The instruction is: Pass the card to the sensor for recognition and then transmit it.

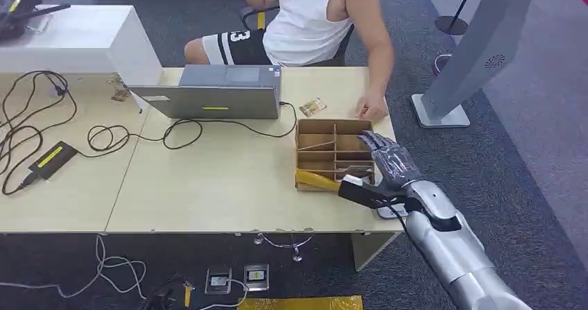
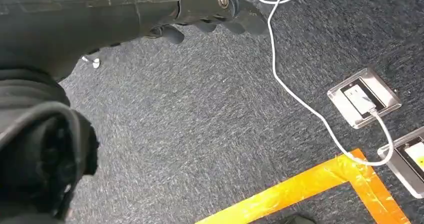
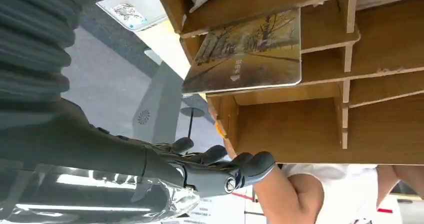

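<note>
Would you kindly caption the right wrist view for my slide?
Right hand open beside the wooden divider box, a scenic card standing inside.

a matt brown cardboard divider box [image 1: 333,150] is being shown on pale smooth wood-look table [image 1: 208,185]; glossy printed card [image 3: 250,51]

The head view looks forward and down from high on the robot onto a table [image 1: 208,185], with the right arm entering at lower right and a seated person [image 1: 305,19] at top centre. The left wrist view faces straight down at carpet [image 2: 200,134], close behind the left hand [image 2: 210,13] along the frame's top. The right wrist view sits very close to the wooden divider box [image 3: 310,134], turned upside down. It shares that divider box [image 1: 333,150], the right hand [image 1: 388,161] and the person with the head view.
</note>
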`<state>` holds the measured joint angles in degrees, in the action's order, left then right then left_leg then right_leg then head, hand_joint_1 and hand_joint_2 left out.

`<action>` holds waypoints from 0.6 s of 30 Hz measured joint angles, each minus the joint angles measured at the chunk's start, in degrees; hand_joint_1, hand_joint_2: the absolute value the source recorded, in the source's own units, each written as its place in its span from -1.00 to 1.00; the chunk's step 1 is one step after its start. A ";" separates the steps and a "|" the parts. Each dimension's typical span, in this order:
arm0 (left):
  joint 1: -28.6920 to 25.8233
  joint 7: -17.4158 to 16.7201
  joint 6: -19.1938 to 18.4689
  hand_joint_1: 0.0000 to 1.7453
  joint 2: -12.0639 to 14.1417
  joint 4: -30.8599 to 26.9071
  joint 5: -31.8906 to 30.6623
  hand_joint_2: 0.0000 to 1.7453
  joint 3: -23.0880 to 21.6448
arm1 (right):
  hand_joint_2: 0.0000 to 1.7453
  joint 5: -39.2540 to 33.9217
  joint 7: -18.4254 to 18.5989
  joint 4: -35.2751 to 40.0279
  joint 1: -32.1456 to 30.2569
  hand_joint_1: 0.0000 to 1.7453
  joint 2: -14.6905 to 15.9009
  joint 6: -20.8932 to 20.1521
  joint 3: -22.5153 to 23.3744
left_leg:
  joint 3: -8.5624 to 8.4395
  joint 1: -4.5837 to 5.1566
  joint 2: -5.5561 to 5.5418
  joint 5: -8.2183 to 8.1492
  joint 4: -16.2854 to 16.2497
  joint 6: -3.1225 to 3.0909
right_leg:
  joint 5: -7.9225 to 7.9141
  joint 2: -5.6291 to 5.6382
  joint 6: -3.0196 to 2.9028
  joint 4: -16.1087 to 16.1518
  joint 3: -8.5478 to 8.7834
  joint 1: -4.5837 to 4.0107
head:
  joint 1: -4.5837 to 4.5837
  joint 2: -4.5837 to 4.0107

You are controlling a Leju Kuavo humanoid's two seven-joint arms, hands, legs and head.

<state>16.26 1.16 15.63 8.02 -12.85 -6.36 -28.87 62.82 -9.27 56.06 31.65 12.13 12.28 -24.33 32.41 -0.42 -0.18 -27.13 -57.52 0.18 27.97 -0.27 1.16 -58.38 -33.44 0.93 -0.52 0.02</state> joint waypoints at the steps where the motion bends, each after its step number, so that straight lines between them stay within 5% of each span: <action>1: 0.07 0.00 -0.02 -1.00 0.00 0.00 0.00 -1.00 0.00 | 1.00 0.00 0.00 0.00 0.00 -1.00 -0.15 0.00 -0.02 | 0.00 0.00 0.00 0.00 0.00 0.00 | 0.00 0.00 0.00 0.00 0.00 0.00 | 0.00 0.00; 18: 0.64 0.00 -0.59 -1.00 0.00 0.00 -0.50 -1.00 0.00 | 1.00 -0.44 -1.22 -0.61 0.08 -1.00 -2.25 0.22 -0.92 | 0.00 0.00 0.00 0.00 0.00 0.00 | 0.00 0.00 0.00 0.00 0.00 0.00 | 0.00 0.00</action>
<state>16.91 1.16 15.04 8.02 -12.85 -6.86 -28.87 62.38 -10.49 55.45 31.73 9.88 12.50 -25.24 32.41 -0.42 -0.18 -27.12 -57.52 0.18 27.97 -0.27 1.16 -58.39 -33.44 0.93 -0.52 0.02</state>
